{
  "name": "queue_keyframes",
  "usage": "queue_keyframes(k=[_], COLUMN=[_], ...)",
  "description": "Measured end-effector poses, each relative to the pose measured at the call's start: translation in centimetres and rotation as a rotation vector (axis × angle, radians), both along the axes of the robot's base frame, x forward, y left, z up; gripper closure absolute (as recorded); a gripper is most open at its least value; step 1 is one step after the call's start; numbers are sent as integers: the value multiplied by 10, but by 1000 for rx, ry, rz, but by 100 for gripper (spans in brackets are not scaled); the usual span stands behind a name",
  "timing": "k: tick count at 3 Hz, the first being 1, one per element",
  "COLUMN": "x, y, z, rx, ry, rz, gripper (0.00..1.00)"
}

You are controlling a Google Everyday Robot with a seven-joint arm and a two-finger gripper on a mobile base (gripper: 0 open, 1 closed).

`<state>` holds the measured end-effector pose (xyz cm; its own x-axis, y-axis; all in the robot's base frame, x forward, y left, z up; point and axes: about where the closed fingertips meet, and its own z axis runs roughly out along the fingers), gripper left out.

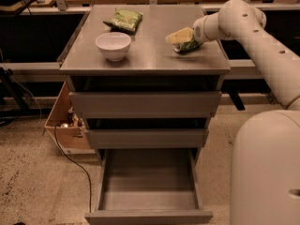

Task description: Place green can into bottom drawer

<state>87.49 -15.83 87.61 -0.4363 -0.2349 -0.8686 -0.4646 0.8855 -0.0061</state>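
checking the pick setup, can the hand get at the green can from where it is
Probably yes. The hand is right at the green can on the cabinet top; nothing stands between them, and the white bowl and snack bag lie further left.

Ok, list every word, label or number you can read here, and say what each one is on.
No text here can be read.
Snack bag: green print, too blurred to read.
Green can: pattern only, no legible label; the gripper sits over it on the right of the cabinet top.
Bowl: plain white, no marking.
Bottom drawer: plain grey, no label.
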Motion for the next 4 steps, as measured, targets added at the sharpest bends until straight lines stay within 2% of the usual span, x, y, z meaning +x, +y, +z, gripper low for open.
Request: queue_keyframes(k=[1, 2, 3, 4], x=[-6, -11, -21, -42], y=[5, 7, 12, 39], z=[-12, -19, -8, 13], rx=[3, 0, -6, 0], ry=[27, 37, 15, -19], rz=[16, 25, 63, 178], gripper=[16, 37, 61, 84])
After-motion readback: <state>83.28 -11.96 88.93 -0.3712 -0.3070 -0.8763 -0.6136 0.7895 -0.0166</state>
